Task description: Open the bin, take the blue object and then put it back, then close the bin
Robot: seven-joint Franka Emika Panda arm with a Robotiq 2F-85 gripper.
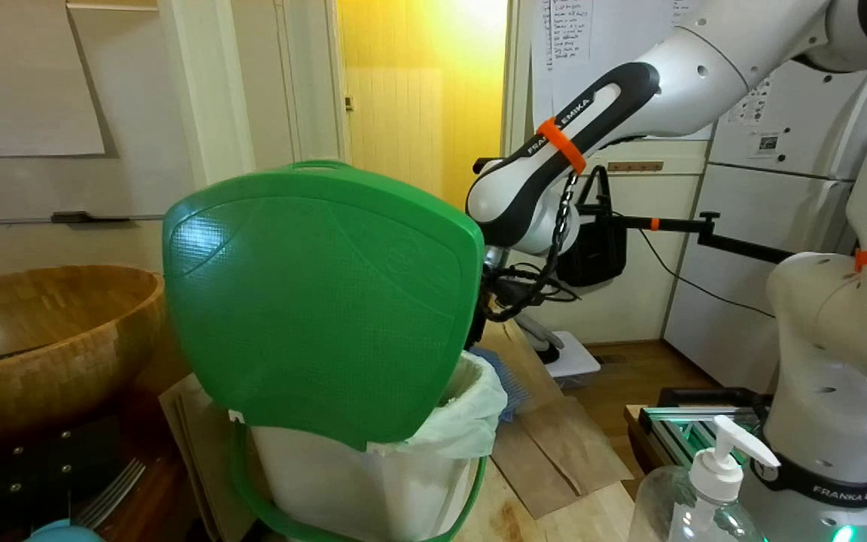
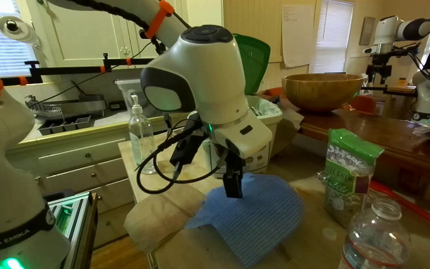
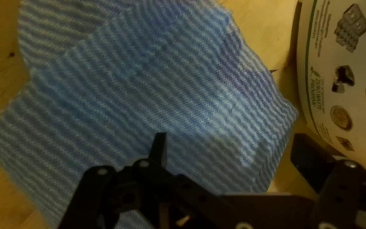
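Pointing down (wrist view): my gripper (image 3: 229,144), jaws spread wide, w/ blue cloth (image 3: 135,86) below; contact w/ it I can't tell.

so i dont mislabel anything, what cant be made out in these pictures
Inside the bin: mostly hidden by the green lid, in an exterior view.
Gripper: mostly hidden behind that lid, same view.
Blue cloth: cut off by the top edge and partly covered by the gripper, wrist view.
Clear bottle: base cut off by the lower edge, in an exterior view.
Wall sheet: writing too small to read, same view.
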